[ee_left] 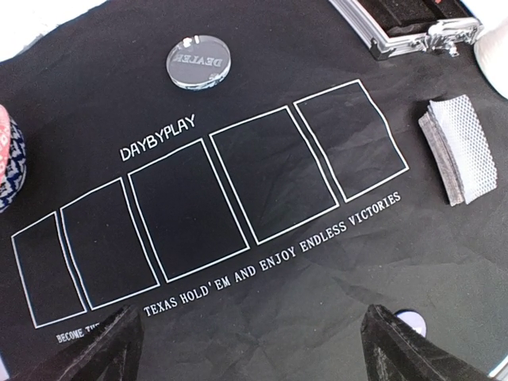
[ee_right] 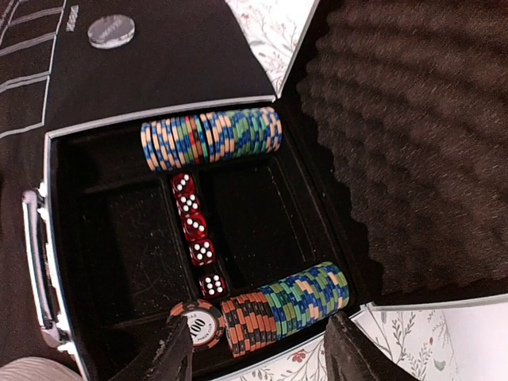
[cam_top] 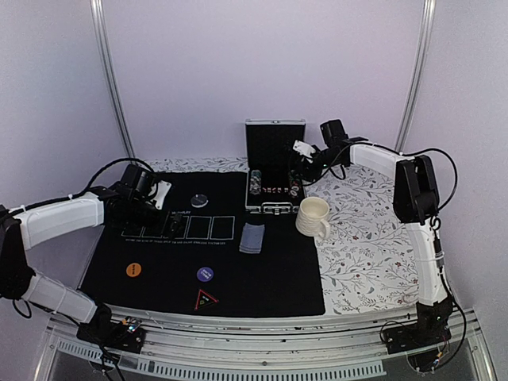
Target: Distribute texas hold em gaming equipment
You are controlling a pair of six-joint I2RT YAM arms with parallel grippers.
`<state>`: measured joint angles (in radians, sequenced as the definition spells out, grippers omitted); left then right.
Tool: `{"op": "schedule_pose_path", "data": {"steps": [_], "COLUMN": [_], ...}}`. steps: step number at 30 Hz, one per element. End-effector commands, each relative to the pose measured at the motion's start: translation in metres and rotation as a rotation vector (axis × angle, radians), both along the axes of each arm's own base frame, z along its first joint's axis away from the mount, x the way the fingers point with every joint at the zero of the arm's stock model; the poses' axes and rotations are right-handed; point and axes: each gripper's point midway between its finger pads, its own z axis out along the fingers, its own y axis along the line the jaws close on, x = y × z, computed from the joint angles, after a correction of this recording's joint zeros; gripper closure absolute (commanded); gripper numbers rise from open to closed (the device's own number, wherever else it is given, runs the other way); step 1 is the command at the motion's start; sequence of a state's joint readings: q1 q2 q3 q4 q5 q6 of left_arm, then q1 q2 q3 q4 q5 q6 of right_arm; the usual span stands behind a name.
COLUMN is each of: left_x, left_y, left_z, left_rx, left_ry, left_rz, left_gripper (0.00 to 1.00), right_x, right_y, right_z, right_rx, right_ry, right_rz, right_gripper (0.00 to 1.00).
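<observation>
right wrist view: i see my right jaws parted and empty over the case, poker chips just ahead between them; left jaws wide above the mat.

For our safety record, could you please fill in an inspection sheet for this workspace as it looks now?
Surface: black mat over a floral cloth.
Job's things: card deck, dealer button, orange button, purple button on the mat; chips in the open case.
Clutter: cream mug beside the case.
Grippers: left gripper open above the mat; right gripper open above the chips.
Cables: black cables loop along both arms.
Surroundings: white walls, metal poles.
</observation>
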<state>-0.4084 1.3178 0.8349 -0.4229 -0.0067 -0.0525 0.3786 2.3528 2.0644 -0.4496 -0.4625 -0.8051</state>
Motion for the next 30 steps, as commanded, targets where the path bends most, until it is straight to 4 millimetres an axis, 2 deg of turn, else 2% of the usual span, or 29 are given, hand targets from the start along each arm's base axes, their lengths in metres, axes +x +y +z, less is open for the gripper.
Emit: {"op": "schedule_pose_path", "data": {"steps": [1, 8, 15, 18, 23, 30], "left_x": [0.003, 0.004, 0.003, 0.003, 0.004, 0.004], "left_y": [0.001, 0.001, 0.000, 0.001, 0.001, 0.002], "left_z": [-0.003, -0.002, -0.002, -0.002, -0.002, -0.004], "left_rx": [-0.015, -0.021, -0.030, -0.027, -0.027, -0.027], "left_ry": [0.008, 0.007, 0.012, 0.010, 0.011, 0.015], "left_rz": [-0.001, 0.000, -0.003, -0.002, 0.000, 0.001], "left_gripper": [0.02, 0.02, 0.02, 0.02, 0.02, 0.02], "right_x": [0.005, 0.012, 0.019, 0.021, 0.013, -0.004], "right_y": [0.000, -0.008, -0.009, -0.010, -0.011, -0.003], "right_z": [-0.035, -0.064, -0.075, -0.083, -0.096, -0.107], "right_rx": [-0.085, -0.166, -0.183, -0.205, -0.267, -0.323], "right_ry": [0.009, 0.022, 0.024, 0.024, 0.032, 0.041], "right_rz": [0.055, 0.043, 0.026, 0.020, 0.040, 0.088], "right_gripper": [0.41, 0.39, 0.49, 0.57, 0.60, 0.71]}}
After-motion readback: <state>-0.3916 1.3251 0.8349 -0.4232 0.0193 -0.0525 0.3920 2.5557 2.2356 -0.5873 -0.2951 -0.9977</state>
